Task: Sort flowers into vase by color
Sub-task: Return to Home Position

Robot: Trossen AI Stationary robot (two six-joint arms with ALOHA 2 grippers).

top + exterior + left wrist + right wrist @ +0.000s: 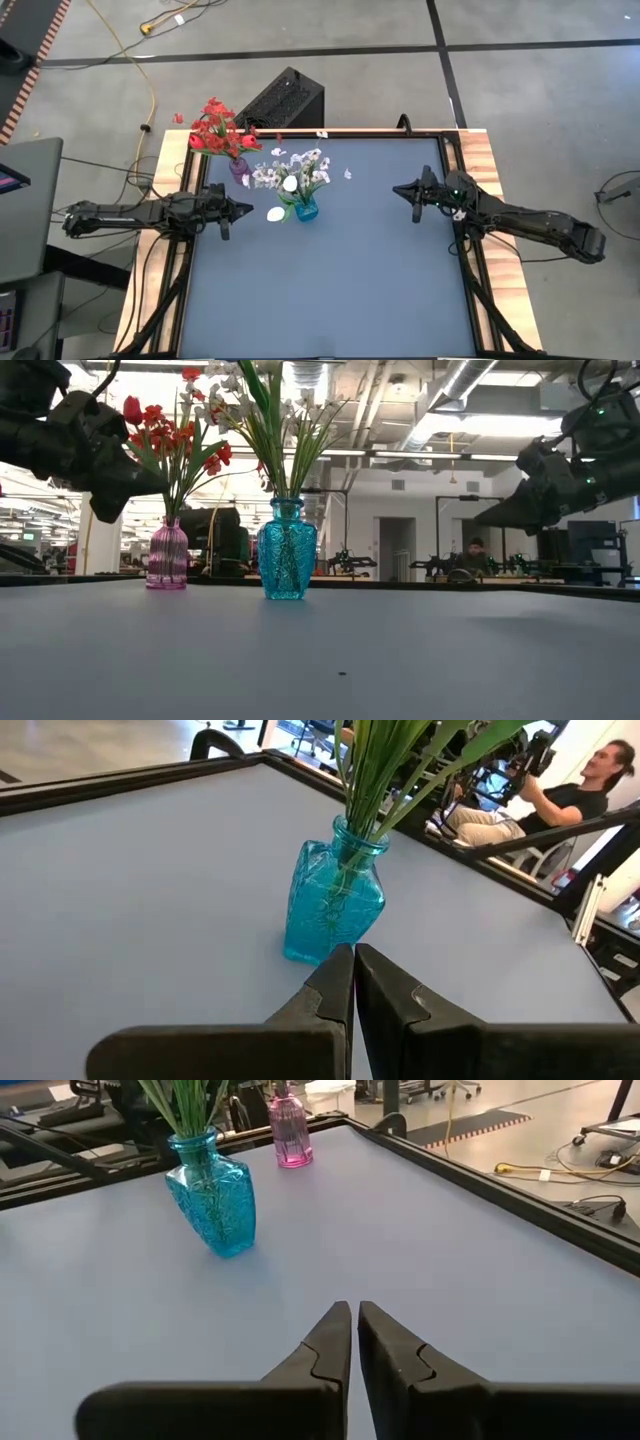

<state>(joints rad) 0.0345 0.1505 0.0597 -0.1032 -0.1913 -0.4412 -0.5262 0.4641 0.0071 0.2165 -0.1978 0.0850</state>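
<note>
left gripper [245, 210] hovering just left of blue vase [306, 211], jaws nearly touching, empty | right gripper [397, 188] hovering right, same | white flowers [295, 172] standing in blue vase | red flowers [215, 128] standing in pink vase [239, 168], far-left

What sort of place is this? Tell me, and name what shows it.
Probably a robotics lab in an open industrial hall. The low view shows exposed ceiling ducts and a seated person among other equipment benches; the high view shows a yellow cable trailing over the concrete floor beside the table.
</note>
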